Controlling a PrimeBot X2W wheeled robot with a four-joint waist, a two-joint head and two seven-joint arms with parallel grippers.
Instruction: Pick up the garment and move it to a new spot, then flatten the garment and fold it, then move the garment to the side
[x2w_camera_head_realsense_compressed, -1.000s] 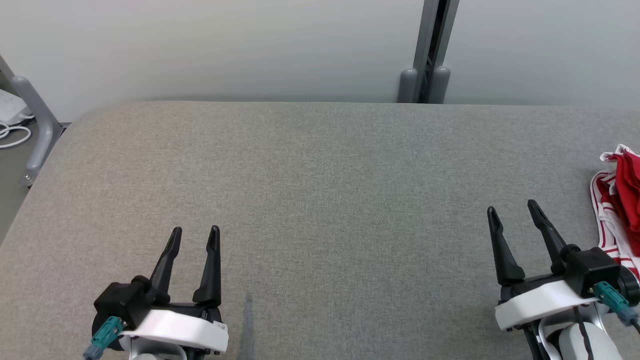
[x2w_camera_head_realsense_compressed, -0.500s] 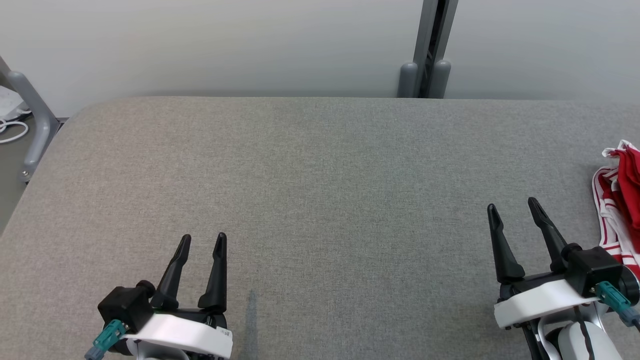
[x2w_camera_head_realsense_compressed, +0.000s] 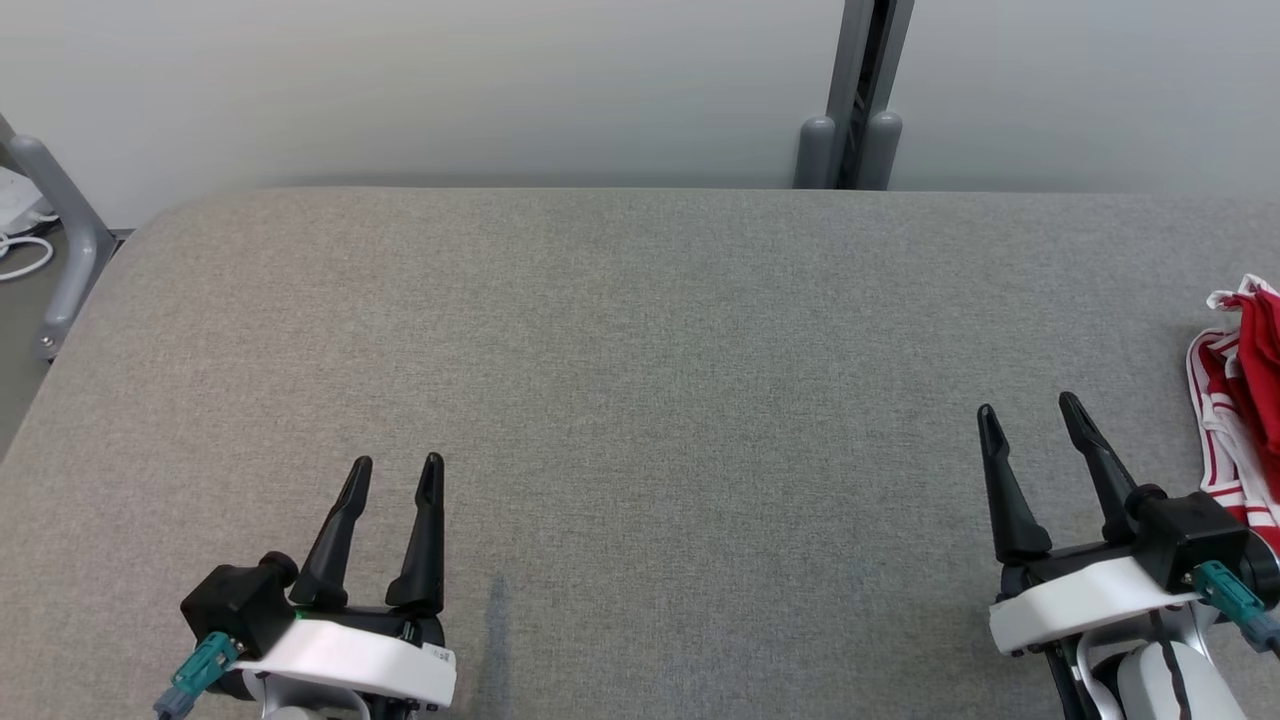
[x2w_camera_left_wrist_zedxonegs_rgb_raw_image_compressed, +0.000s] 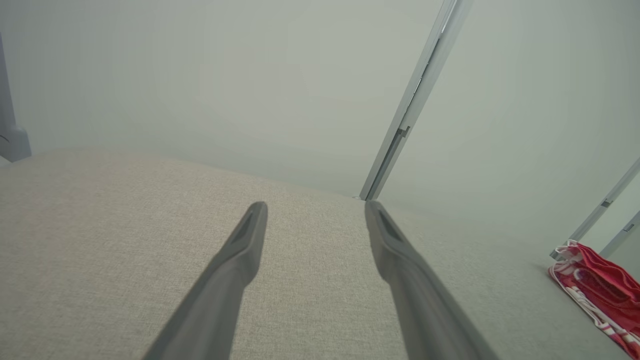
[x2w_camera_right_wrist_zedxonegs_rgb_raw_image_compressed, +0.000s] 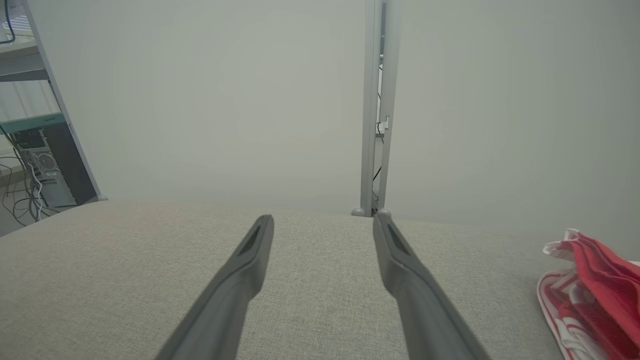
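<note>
A crumpled red garment with white stripes (x2w_camera_head_realsense_compressed: 1245, 400) lies at the far right edge of the grey padded table (x2w_camera_head_realsense_compressed: 640, 350). It also lies at the lower right in the left wrist view (x2w_camera_left_wrist_zedxonegs_rgb_raw_image_compressed: 597, 290) and in the right wrist view (x2w_camera_right_wrist_zedxonegs_rgb_raw_image_compressed: 595, 295). My right gripper (x2w_camera_head_realsense_compressed: 1030, 410) hovers open just left of the garment, apart from it. At the lower left my left gripper (x2w_camera_head_realsense_compressed: 395, 465) stands open over bare fabric, nothing between its fingers (x2w_camera_left_wrist_zedxonegs_rgb_raw_image_compressed: 235, 270).
A pale wall with a grey vertical post (x2w_camera_head_realsense_compressed: 850, 100) runs behind the table. A grey tube frame (x2w_camera_head_realsense_compressed: 60, 230) and white cables stand off the table's left end. Shelving with a computer (x2w_camera_right_wrist_zedxonegs_rgb_raw_image_compressed: 40, 165) shows far left in the right wrist view.
The head camera has tilted slightly, shifting the table's far edge up. My left gripper dipped toward me and came back. The right gripper and garment have stayed put.
</note>
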